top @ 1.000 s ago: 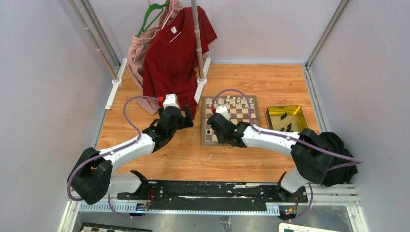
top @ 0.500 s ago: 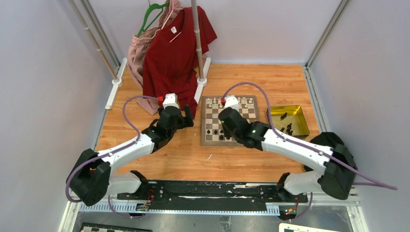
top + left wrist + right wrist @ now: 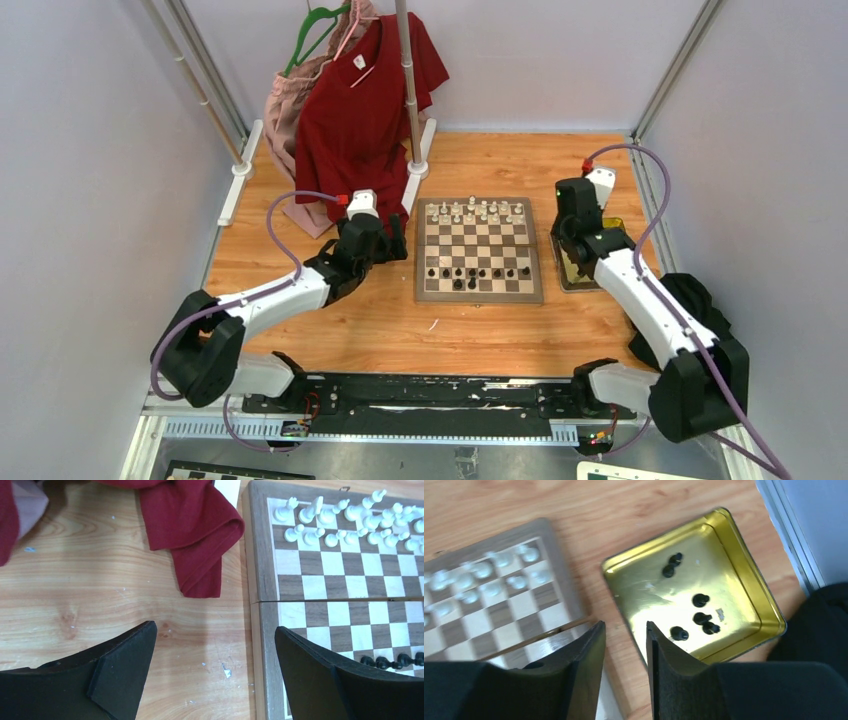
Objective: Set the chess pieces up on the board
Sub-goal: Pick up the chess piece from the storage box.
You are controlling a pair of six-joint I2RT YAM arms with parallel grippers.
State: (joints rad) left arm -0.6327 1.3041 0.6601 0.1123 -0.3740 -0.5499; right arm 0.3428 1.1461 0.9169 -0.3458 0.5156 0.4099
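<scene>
Picking the next black piece out of the tray (image 3: pixel 644 587) looks like the step in hand. The right fingers (image 3: pixel 584 665) hang over the tray's near-left corner, with a narrow gap between them and nothing in it. Several black pieces (image 3: pixel 700 600) lie loose on the gold floor, three of them close together. The nearest piece (image 3: pixel 679 633) sits a little apart and seems the easiest pick. Coming straight down astride it, clear of the tray's wall, should spare its neighbours. The pieces are small and glossy, so a centred, gentle squeeze is likely safest.

On the board (image 3: pixel 480 250), white pieces (image 3: pixel 480 212) fill the far rows and a black row (image 3: pixel 478 272) stands toward the front, with near-edge squares looking unfilled. The left fingers (image 3: pixel 125 675), spread wide and empty, hover over the desk (image 3: pixel 75 595) just beside the board's left border.

The desk is pale wood, lightly scuffed. A red shirt (image 3: pixel 370 100) and a pink garment (image 3: pixel 290 110) hang from a rack at the back, and the shirt's hem lies on the desk near the board. Pale walls and metal posts enclose the cell. A dark cloth (image 3: pixel 705 295) sits at the right.
</scene>
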